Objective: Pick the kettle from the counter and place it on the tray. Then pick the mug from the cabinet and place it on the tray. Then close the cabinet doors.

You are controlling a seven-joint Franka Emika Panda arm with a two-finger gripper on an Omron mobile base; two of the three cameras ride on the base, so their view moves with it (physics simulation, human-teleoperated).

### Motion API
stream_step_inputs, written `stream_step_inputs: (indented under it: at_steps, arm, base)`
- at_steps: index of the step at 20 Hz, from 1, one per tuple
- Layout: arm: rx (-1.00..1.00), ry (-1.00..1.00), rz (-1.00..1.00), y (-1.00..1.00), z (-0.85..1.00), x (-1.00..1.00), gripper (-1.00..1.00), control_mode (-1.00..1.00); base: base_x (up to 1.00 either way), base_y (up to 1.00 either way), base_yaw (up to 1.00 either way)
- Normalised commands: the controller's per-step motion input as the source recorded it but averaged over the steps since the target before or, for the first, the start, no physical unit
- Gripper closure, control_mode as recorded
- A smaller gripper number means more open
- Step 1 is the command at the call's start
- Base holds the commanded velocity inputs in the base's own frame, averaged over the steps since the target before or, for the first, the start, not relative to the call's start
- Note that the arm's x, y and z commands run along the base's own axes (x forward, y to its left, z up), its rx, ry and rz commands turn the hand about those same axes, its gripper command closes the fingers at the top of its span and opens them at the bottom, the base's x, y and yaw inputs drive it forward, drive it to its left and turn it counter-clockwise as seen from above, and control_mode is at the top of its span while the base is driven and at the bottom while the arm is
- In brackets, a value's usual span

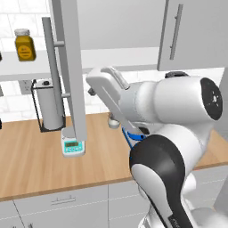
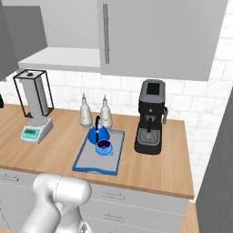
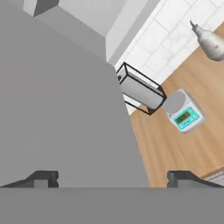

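Close in front of the gripper, a flat grey cabinet door covered most of the hand view, and the two dark fingertips stood wide apart with nothing between them, so the gripper was released. Beyond the door, on the right side of the fingers, the wooden counter carried a small kitchen scale and a paper towel holder. From the left base view this door stood swung open, with its long bar handle facing out. Away from the gripper, in the right base view, the tray lay on the counter with the kettle and the mug both standing on it, just beside each other.
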Motion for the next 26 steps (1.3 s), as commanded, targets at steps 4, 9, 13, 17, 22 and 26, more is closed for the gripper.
stream_step_inputs:
  at_steps: [4, 9, 13, 17, 22, 26]
  arm:
    - [0.0, -0.22, -0.06, 0.22, -0.25, -0.31, -1.0, -1.0]
    - [0.0, -0.26, -0.12, 0.09, -0.3, -0.4, -1.0, -1.0]
    - [0.0, -0.17, -0.15, 0.23, -0.17, -0.42, -1.0, -1.0]
    - [0.0, -0.04, -0.22, 0.43, -0.19, -0.03, -1.0, -1.0]
    - [0.0, -0.04, -0.26, 0.7, -0.39, 0.06, -1.0, -1.0]
    - [0.0, -0.03, -0.27, 0.7, -0.38, 0.08, -1.0, -1.0]
  base:
    - [0.0, 0.0, 0.0]
    - [0.0, 0.0, 0.0]
    - [0.0, 0.0, 0.0]
    - [0.0, 0.0, 0.0]
    - [0.0, 0.0, 0.0]
    - [0.0, 0.0, 0.0]
